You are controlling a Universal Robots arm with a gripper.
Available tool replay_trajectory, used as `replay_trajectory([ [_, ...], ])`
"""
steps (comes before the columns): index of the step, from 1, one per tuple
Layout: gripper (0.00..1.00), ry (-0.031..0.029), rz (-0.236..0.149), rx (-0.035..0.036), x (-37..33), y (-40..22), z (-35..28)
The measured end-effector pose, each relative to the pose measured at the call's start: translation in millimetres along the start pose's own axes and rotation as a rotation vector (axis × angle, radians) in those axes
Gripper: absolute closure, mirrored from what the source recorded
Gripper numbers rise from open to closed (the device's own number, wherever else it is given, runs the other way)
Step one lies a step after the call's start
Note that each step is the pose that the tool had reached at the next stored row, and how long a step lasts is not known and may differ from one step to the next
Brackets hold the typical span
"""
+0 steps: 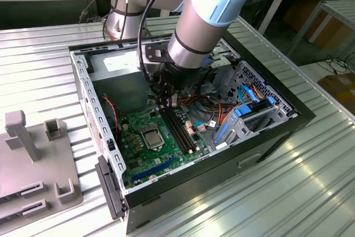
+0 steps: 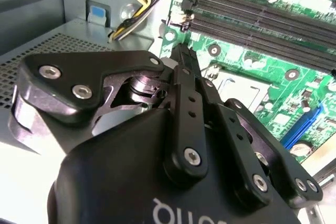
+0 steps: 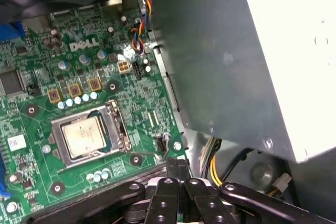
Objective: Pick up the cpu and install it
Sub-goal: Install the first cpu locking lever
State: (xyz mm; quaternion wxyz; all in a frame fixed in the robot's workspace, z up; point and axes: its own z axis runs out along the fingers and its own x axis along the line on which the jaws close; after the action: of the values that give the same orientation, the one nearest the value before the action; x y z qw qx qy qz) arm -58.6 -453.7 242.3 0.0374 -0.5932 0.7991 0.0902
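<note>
The cpu is a silvery square chip lying flat in the socket's metal frame on the green motherboard. In the exterior view the cpu shows as a pale square near the board's middle. My black gripper hangs above the board's edge beside the memory slots, a short way off the socket. Its fingers are pressed together with nothing between them. In the exterior view the gripper sits low inside the open case, behind the socket.
The large grey metal box with a white label stands close beside the gripper. Yellow and coloured cables run near the fingertips. The case walls ring the board. Blue drive brackets fill the exterior view's right. A grey fixture lies outside.
</note>
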Motion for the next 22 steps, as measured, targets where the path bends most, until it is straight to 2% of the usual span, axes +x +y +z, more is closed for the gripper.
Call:
replay_trajectory([
  [4, 0.89, 0.0, 0.0, 0.0, 0.5, 1.8, 0.1],
  [11, 0.89, 0.0016, 0.0, 0.0005, 3.2, 1.2, -0.3],
  [18, 0.89, 0.0148, 0.001, 0.0045, 5.6, 0.5, -0.8],
  [22, 0.89, 0.0265, 0.001, 0.008, 6.9, 0.1, -1.2],
])
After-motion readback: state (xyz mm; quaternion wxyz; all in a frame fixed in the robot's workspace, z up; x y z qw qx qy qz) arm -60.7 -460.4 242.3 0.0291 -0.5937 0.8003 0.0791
